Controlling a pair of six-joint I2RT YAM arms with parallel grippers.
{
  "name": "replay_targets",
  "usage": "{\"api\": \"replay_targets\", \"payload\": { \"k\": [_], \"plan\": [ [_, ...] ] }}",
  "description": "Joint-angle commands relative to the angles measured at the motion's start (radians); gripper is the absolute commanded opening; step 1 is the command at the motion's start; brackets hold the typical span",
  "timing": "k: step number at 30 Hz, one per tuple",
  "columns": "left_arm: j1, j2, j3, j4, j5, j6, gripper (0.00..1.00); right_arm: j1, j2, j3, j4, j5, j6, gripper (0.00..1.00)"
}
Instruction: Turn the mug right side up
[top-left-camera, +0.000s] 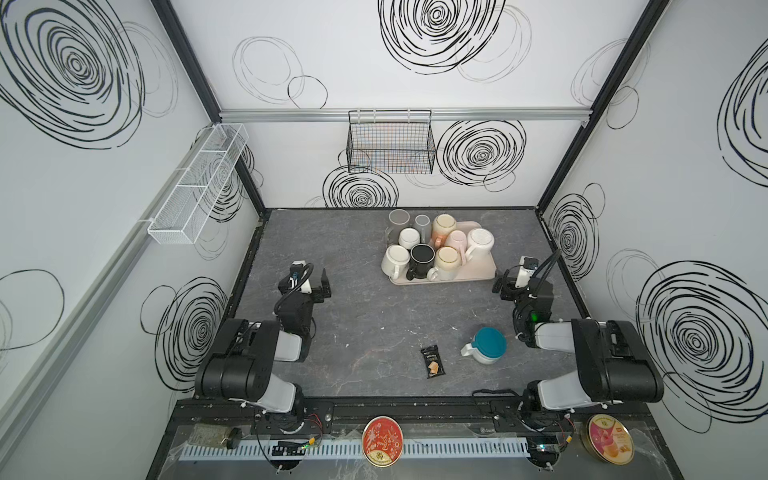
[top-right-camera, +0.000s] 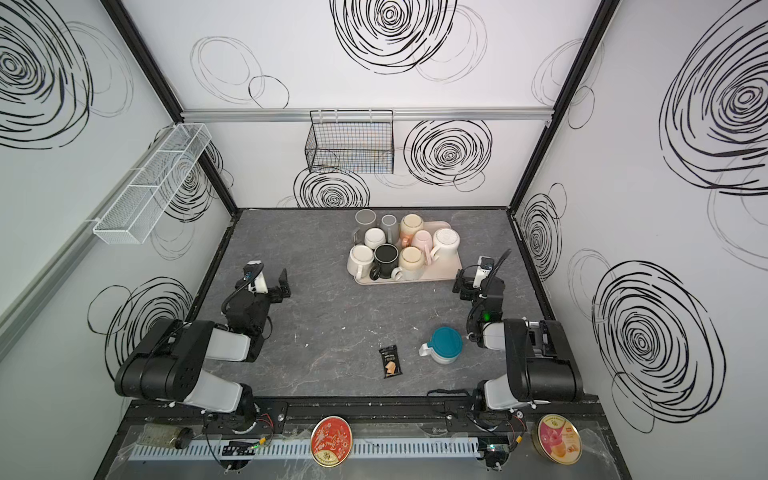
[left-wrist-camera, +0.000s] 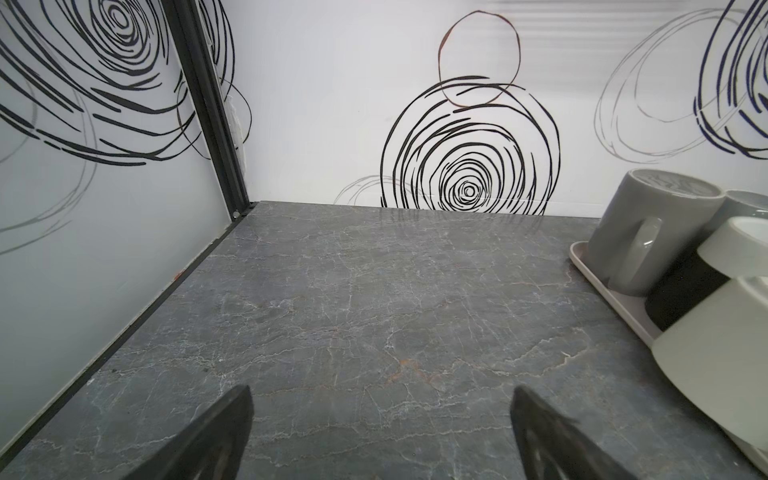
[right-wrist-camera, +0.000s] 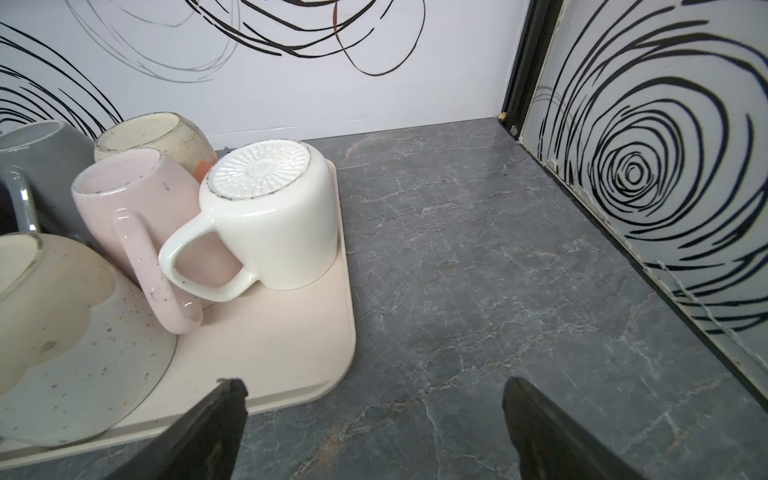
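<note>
Left gripper (left-wrist-camera: 380, 390): jaws wide, empty; well apart from tray (right-wrist-camera: 316, 332)
Right gripper (right-wrist-camera: 372, 382): jaws wide, empty; nearer arm
White mug (right-wrist-camera: 270, 216): base up, axis vertical, on tray just ahead-left of right gripper; likely target
Teal-lidded mug (top-left-camera: 488, 343): upright, alone, behind right gripper
Count: nine tray mugs (top-left-camera: 422, 258); one loose

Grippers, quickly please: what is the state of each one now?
Left gripper: open, holding nothing.
Right gripper: open, holding nothing.
</note>
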Motion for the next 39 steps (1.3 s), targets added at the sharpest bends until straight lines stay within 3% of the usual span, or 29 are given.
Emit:
{"api": "replay_targets", "payload": {
  "k": [1,18,32,39],
  "plan": [
    [0.023,-0.012,-0.015,0.089,0.047,-0.003,0.99,-0.001,0.007,0.018,-0.001,0.005,-0.006,1.00],
    [0.045,-0.003,-0.038,0.147,0.107,-0.012,0.99,-0.002,0.007,0.020,-0.002,0.005,-0.005,1.00],
    [0.019,-0.009,-0.009,0.082,0.112,0.025,0.99,-0.004,0.005,0.017,0.002,0.001,-0.006,1.00],
    [0.018,-0.009,-0.008,0.081,0.112,0.025,0.99,-0.004,-0.088,0.172,-0.325,-0.009,-0.009,1.00]
  ]
}}
